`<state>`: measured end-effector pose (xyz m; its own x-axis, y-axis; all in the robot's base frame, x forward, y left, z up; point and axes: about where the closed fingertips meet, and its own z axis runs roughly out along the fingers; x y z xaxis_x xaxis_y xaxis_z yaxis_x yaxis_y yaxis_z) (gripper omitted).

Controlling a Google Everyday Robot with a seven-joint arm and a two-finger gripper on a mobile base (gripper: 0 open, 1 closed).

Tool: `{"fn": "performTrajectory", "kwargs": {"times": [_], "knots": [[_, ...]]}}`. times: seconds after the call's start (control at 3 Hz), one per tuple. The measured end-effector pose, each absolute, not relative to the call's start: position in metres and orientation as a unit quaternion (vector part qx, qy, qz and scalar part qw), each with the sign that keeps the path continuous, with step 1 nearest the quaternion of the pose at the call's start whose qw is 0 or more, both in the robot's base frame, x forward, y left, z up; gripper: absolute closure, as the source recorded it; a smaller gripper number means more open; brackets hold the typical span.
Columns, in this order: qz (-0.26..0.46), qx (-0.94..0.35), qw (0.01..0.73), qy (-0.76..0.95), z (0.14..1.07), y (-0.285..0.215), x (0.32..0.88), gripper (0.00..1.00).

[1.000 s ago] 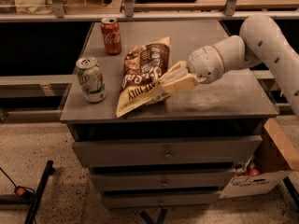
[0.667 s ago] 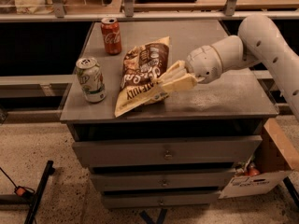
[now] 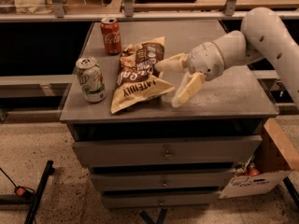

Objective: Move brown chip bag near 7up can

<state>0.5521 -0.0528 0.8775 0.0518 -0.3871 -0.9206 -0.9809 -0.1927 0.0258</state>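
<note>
The brown chip bag [image 3: 138, 74] lies flat on the grey cabinet top [image 3: 219, 97], dark brown at its far end and cream-yellow at its near end. The 7up can [image 3: 90, 80] stands upright just left of the bag, near the front left corner, with a small gap between them. My gripper [image 3: 169, 81] is open and empty right of the bag. One cream finger [image 3: 169, 63] reaches toward the bag's right edge, the other [image 3: 187, 90] points down at the cabinet top.
A red cola can [image 3: 110, 35] stands behind the bag at the back left. A rail and shelf run behind the cabinet. A cardboard box [image 3: 266, 167] sits on the floor at the right. A black stand leg [image 3: 37, 195] lies on the floor at the left.
The gripper has opened and let go of the bag's right edge. The bag now rests flat on the cabinet top, close to the 7up can.
</note>
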Motion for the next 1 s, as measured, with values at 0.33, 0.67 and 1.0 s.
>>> {"fn": "performTrajectory", "kwargs": {"times": [0.33, 0.67, 1.0], "knots": [[0.395, -0.635, 0.342, 0.568, 0.888, -0.072, 0.552, 0.0], [0.358, -0.625, 0.342, 0.604, 0.898, -0.094, 0.553, 0.0], [0.356, -0.625, 0.342, 0.605, 0.899, -0.094, 0.553, 0.0]]}}
